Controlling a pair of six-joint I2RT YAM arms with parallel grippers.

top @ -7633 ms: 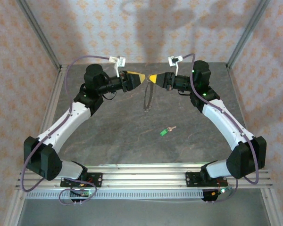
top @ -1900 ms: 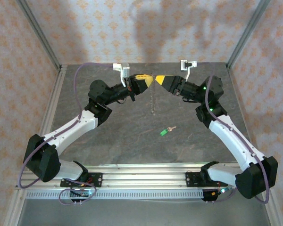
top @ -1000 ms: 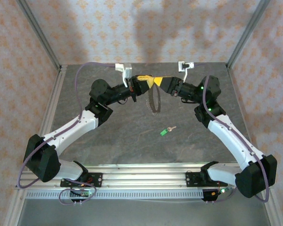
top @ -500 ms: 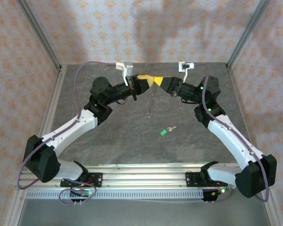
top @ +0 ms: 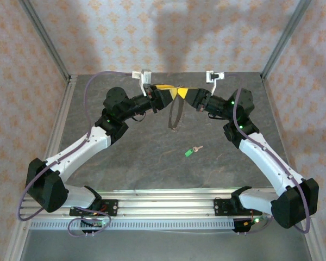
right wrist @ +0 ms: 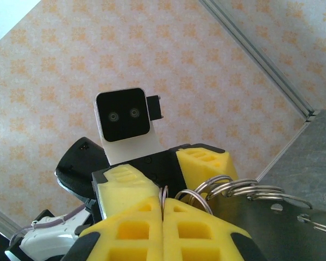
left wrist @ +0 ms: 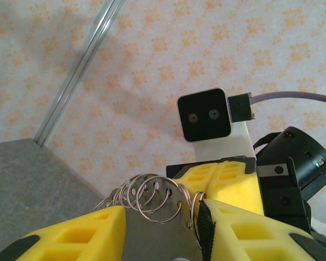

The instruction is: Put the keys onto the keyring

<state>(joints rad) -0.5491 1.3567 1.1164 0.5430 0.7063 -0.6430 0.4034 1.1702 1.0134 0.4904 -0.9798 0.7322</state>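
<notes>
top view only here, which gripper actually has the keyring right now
Observer: From the right wrist view, the right gripper is shut on the keyring, its fingers pressed together.
Operator: and the left one
Observer: From the left wrist view, the left gripper is open, with a finger on either side of the keyring's edge.
Operator: what's that bumpy rim
Observer: Small split rings strung along it.

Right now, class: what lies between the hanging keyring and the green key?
Only bare table, seen in the top view, separates the keyring from the green key.
</notes>
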